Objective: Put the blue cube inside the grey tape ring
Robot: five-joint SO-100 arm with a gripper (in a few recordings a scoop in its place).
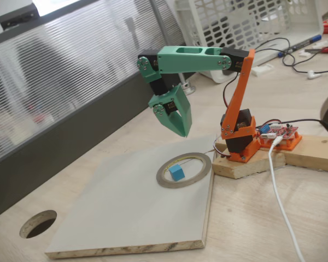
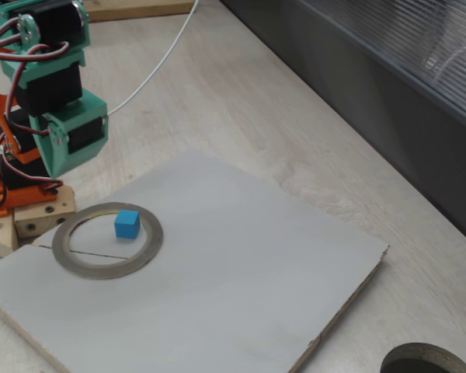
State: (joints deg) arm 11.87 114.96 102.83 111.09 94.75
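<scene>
The blue cube rests on the board inside the grey tape ring, a little off the ring's centre. The ring lies flat on the pale board. My green gripper hangs above the ring, well clear of the cube, pointing down. Its jaws are together in a wedge with nothing between them.
The orange arm base is bolted to a wooden block just beside the ring. A white cable runs across the table near it. A round dark hole opens in the tabletop off the board's corner.
</scene>
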